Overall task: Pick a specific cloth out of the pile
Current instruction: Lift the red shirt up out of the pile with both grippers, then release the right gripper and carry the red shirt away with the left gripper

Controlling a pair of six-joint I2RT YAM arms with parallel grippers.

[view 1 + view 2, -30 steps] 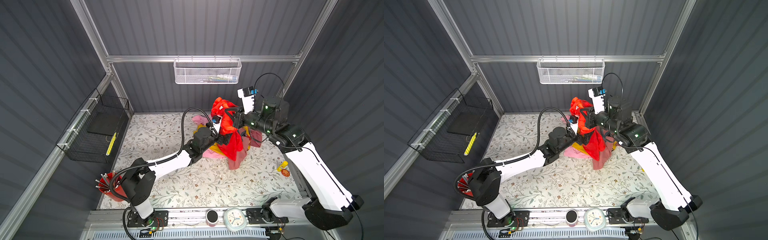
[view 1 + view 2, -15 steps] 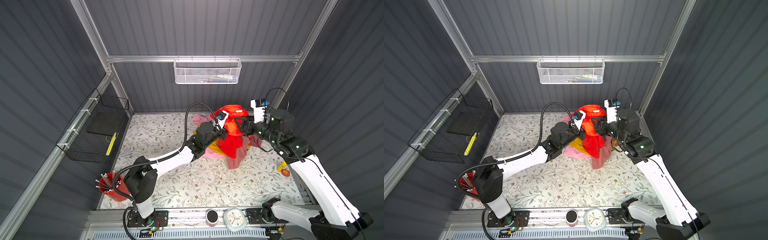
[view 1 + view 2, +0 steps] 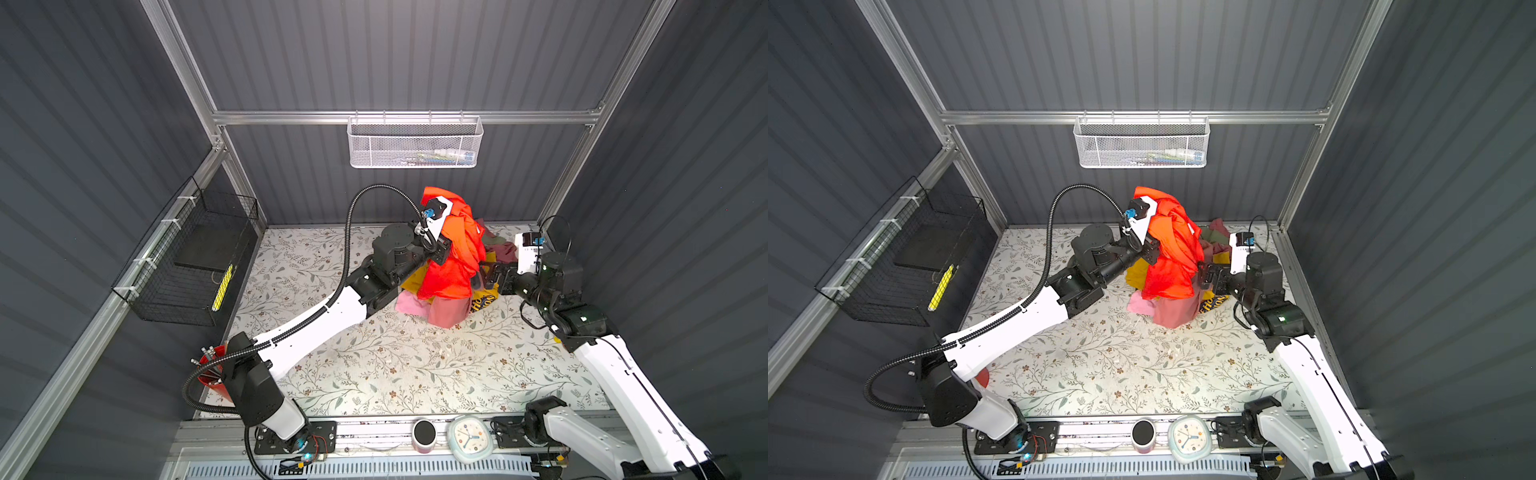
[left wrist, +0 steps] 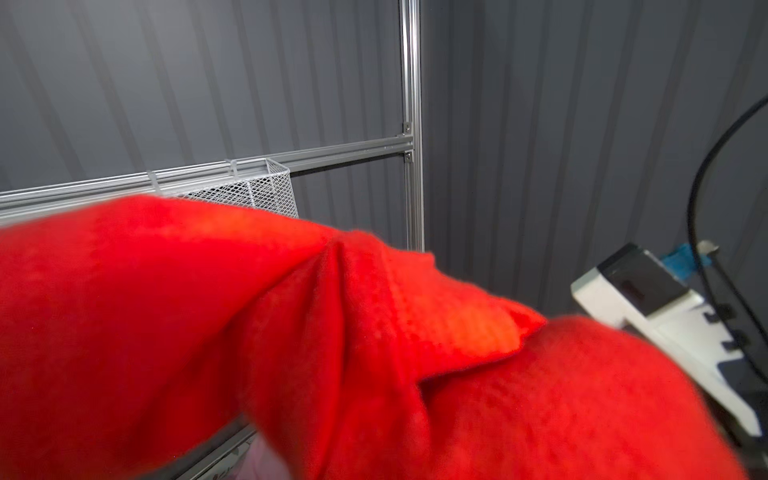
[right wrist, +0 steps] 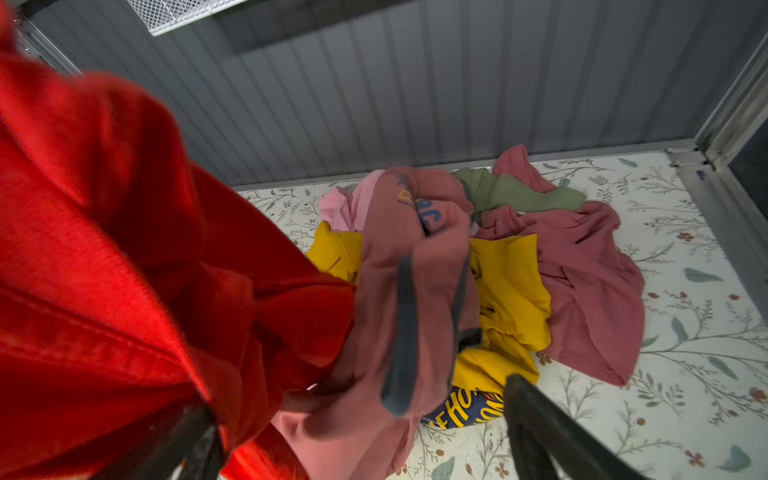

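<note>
1. In both top views, the cloth (image 3: 451, 266) (image 3: 1169, 257), a bright red garment, was seen lifted above the pile (image 3: 446, 313). It was hanging in loose folds from the left gripper (image 3: 441, 251), near the back wall (image 3: 415, 195).
2. The jaws of the left gripper were clenched on the cloth. The fingertips themselves were covered by the red fabric.
3. In the left wrist view, the lower half was filled by the cloth (image 4: 291, 332), and a folded hem was shown in the middle of it.
4. The right gripper (image 3: 485, 277) was placed low, just beside the hanging part of the cloth, on its right side.
5. Its jaws were spread wide, and nothing was clasped between them. In the right wrist view, the two dark fingers (image 5: 540, 428) were shown well apart.
6. The red fabric (image 5: 104, 249) was seen close against one of these fingers, but it could not be told whether it was touched.
7. The pile was lying on the flowered table (image 3: 374, 365), under the cloth. In it were seen a dusty-rose shirt (image 5: 415, 266), a mustard-yellow garment (image 5: 511, 282), an olive green piece (image 5: 515, 195) and a light pink piece (image 5: 340, 203).
8. The lower edge of the cloth was hanging down to the dusty-rose shirt; contact between them could not be judged.
</note>
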